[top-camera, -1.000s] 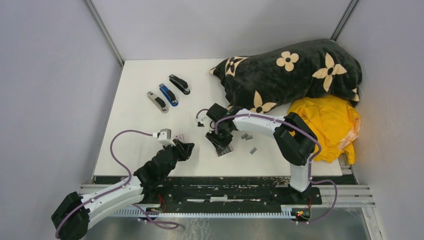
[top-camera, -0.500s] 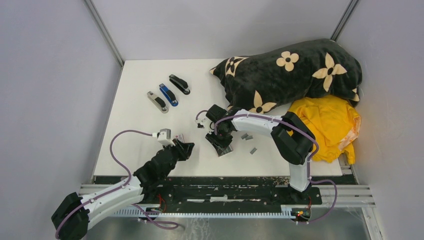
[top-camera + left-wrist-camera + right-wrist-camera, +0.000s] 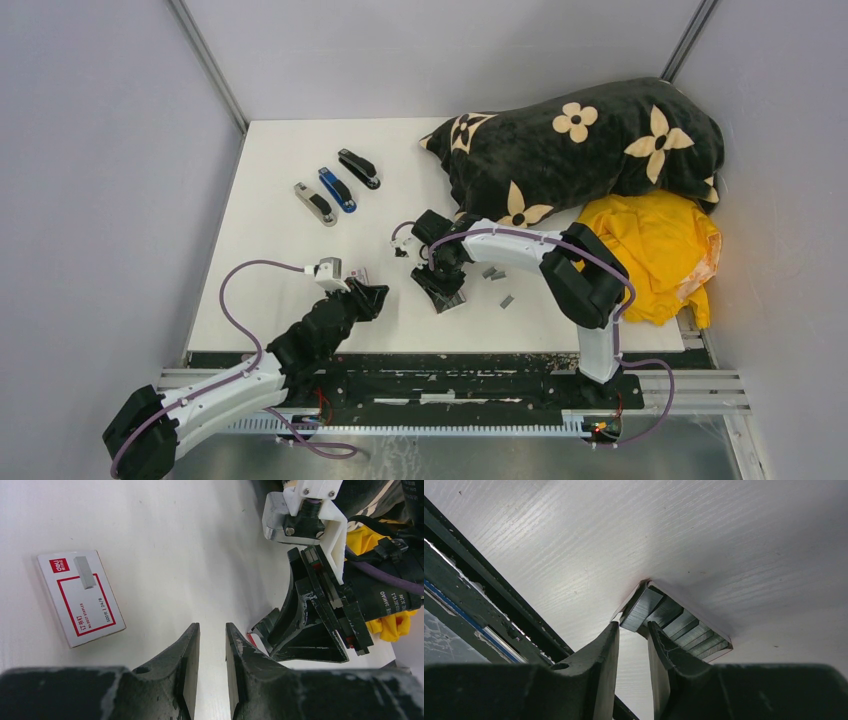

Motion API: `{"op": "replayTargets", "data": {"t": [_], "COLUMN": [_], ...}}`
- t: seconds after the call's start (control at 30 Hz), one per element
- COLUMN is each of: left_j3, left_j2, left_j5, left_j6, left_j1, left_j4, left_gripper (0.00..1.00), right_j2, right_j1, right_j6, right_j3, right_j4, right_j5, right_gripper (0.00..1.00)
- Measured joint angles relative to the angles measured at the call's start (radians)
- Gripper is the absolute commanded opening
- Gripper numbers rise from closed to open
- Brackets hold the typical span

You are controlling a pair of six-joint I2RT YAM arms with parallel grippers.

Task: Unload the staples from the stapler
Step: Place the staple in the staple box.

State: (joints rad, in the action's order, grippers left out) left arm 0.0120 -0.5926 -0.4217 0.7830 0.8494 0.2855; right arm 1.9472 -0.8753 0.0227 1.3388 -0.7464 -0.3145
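Top external gives me three staplers (image 3: pixel 337 189) side by side at the far left of the table (image 3: pixel 280 250), well apart from both arms, and a flowered blanket (image 3: pixel 590 140) with a yellow cloth (image 3: pixel 655 250) on the right. Three loose strips of staples (image 3: pixel 507 300) lie just right of the right gripper (image 3: pixel 443 290), which points down near the table's front middle; the left gripper (image 3: pixel 372 293) hovers near it on the left. Left wrist: I see its fingers (image 3: pixel 187 650) a narrow slit apart, bare table between them, nothing held; a printed box (image 3: pixel 80 597) lies flat to their left. Right wrist: the fingertips sit at an open box (image 3: pixel 720 653) packed with more staples, one strip's end right at the slit; I cannot tell whether it is pinched.
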Motion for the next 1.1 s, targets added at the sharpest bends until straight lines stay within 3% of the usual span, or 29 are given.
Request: {"op": "replayTargets", "data": {"t": [0.57,1.1], "left_j3": [0.000,0.000], "left_j2": [0.000,0.000], "left_j5": [0.000,0.000], "left_j6": [0.000,0.000], "left_j1": [0.000,0.000], "left_j4": [0.000,0.000], "left_gripper": [0.32,0.32], "right_j2": [0.016,0.015], "right_j1": [0.000,0.000], "right_j6": [0.007,0.008], "right_j3": [0.001,0.008], "right_j4": [-0.001,-0.004], "right_j5": [0.001,0.002], "right_gripper": [0.31,0.21]}}
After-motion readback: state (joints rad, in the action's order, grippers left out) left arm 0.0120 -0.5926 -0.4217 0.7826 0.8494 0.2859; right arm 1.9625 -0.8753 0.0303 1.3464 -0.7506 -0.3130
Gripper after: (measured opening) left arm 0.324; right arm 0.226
